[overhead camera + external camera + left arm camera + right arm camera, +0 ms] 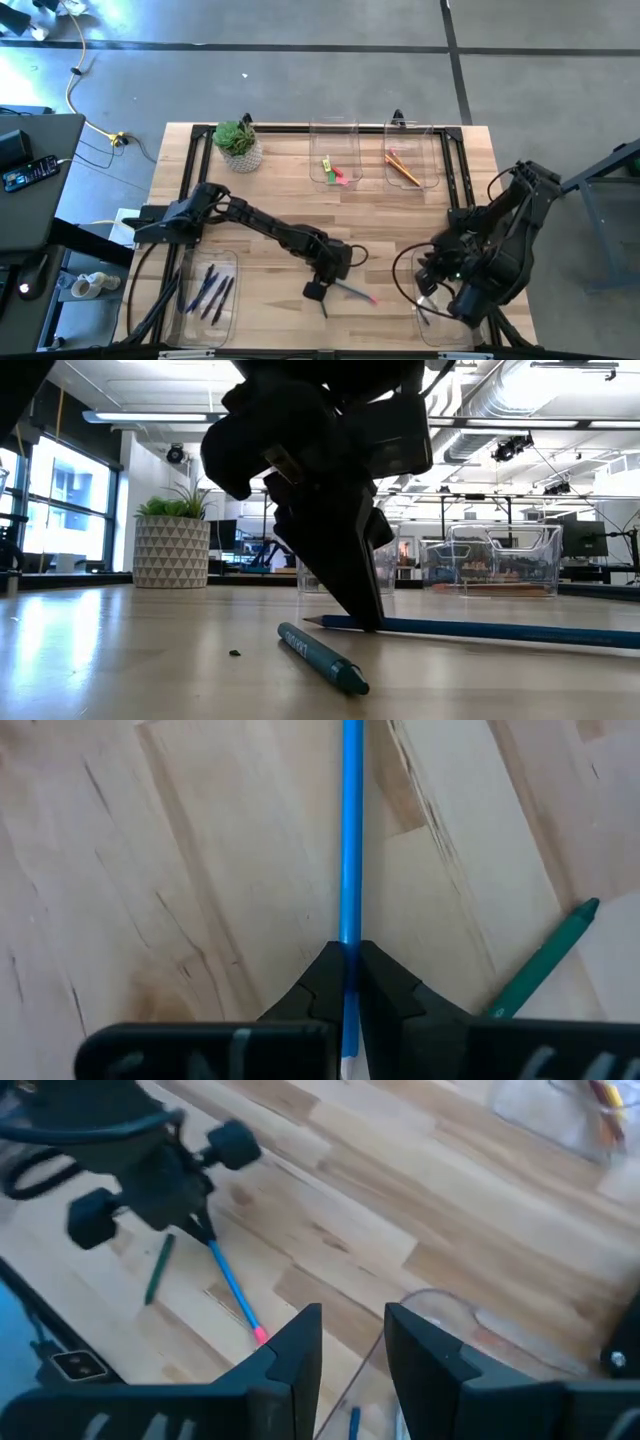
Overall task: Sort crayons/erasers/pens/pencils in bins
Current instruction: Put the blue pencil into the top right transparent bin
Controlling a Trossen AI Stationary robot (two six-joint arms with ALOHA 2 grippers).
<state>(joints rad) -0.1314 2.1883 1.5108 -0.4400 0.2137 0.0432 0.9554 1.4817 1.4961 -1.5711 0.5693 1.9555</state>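
A blue pencil (350, 830) with a pink end lies flat on the wooden table (270, 190), near its front edge and about midway across. The left gripper (350, 982) stands over it, its 2 fingers shut on the shaft close to the pointed tip, with the fingertips down at the table surface. A teal crayon (322, 657) lies loose just beside the pencil, at an angle to it and not touching the fingers. At the far edge of the table stand 2 clear bins side by side: one bin (334, 132) holds small pink and yellow-green erasers (334, 172), and the other bin (412, 135) holds 2 orange pencils (403, 168). A third bin (205, 300) sits at the front left corner and holds several dark pens (210, 291). A fourth bin (470, 1330) sits at the front right corner, and the right gripper (352, 1340) hangs above it with its fingers partly apart and nothing between them. A small potted plant (238, 144) stands at the far left of the table.
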